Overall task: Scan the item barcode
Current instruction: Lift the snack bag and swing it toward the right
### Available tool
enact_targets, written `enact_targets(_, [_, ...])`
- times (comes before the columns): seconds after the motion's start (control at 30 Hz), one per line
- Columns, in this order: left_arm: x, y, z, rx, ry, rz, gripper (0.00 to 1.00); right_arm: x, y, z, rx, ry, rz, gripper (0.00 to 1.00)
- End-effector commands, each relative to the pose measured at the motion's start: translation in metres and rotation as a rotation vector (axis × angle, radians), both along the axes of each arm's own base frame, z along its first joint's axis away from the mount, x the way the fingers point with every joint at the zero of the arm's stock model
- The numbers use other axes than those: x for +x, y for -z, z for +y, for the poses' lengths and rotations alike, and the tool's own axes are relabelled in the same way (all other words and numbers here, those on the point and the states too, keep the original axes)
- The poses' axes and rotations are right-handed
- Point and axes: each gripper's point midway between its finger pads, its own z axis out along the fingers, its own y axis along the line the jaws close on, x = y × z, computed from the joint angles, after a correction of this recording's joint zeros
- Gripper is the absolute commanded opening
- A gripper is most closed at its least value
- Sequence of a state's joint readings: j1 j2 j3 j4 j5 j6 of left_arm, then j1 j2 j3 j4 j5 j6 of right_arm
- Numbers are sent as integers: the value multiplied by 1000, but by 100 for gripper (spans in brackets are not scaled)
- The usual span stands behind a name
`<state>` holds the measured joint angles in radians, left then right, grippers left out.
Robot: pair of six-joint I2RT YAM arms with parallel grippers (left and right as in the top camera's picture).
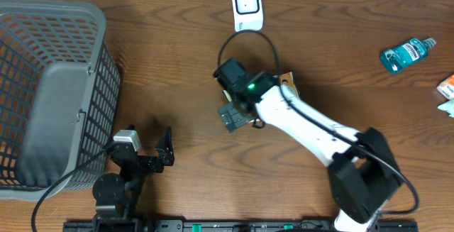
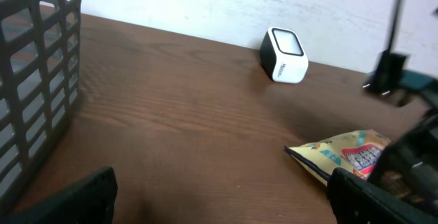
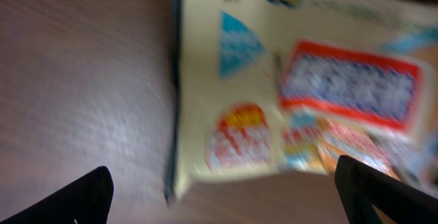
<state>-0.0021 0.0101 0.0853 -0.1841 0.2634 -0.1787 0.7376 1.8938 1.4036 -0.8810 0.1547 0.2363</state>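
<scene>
Yellow printed snack packet [image 3: 294,94] lies flat on the brown wooden table [image 1: 177,62], mid-scene, directly beneath the right gripper [image 3: 220,176], whose fingers stand wide apart, gripping nothing. At near left, the left gripper [image 2: 219,186] gapes empty too.

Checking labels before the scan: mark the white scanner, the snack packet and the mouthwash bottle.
white scanner [image 1: 247,1], overhead view, on its top face.
snack packet [image 2: 345,154], left wrist view, on its printed front.
mouthwash bottle [image 1: 408,52], overhead view, on its teal body.
</scene>
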Motion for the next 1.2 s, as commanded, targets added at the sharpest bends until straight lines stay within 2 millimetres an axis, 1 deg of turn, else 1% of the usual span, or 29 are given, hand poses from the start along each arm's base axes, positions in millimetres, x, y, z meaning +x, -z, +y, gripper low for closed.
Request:
enact_targets(0.0, [-1,12,-3,7,17,30,98,7,29,-5,-102,-29,-21,99])
enact_targets(0.17, [-1,12,-3,7,17,30,98,21,56,-25,-258,-9,-73,99])
enact_targets(0.27, [-1,12,-3,7,16,30,98,25,74,-32,-320,-7,-78,99])
enact_targets(0.3, [-1,12,-3,7,16,30,98,24,80,-33,-331,-10,-69,97])
enact_targets(0.33, [-1,12,-3,7,16,30,98,23,85,-35,-341,-16,-59,72])
enact_targets(0.37, [-1,12,-3,7,17,30,98,21,88,-36,-350,-17,-48,42])
enact_targets(0.4, [-1,12,-3,7,16,30,98,17,91,-38,-353,-11,-30,14])
enact_targets(0.43, [-1,12,-3,7,17,30,98,14,91,-39,-347,11,-15,1])
enact_targets(0.5, [-1,12,-3,7,17,30,98,9,88,-36,-316,44,3,1])
enact_targets(0.57, [-1,12,-3,7,16,30,98,6,80,-26,-259,45,32,1])
enact_targets(0.6, [-1,12,-3,7,16,30,98,5,71,-20,-224,43,47,1])
enact_targets(0.67, [-1,12,-3,7,17,30,98,3,47,-7,-153,38,67,1])
enact_targets(0.73, [-1,12,-3,7,17,30,97,2,9,10,-40,29,83,1])
enact_targets(0.8, [-1,12,-3,7,16,30,98,-2,-40,34,142,-34,110,1])
enact_targets(0.83, [-1,12,-3,7,17,30,98,-5,-69,45,251,-83,115,1])
enact_targets(0.87, [-1,12,-3,7,17,30,98,-5,-98,51,349,-120,104,1])
enact_targets(0.9, [-1,12,-3,7,17,30,98,-4,-125,52,433,-139,85,1])
enact_targets(0.93, [-1,12,-3,7,17,30,98,-2,-145,49,494,-141,65,1])
enact_targets(1.0, [-1,12,-3,7,16,30,98,-1,-182,39,622,-139,42,1])
enact_targets(1.03, [-1,12,-3,7,16,30,98,-2,-198,33,688,-137,46,1])
enact_targets(1.1, [-1,12,-3,7,16,30,98,-6,-220,22,818,-152,86,1])
enact_targets(1.17, [-1,12,-3,7,17,30,98,-11,-232,18,940,-199,142,1])
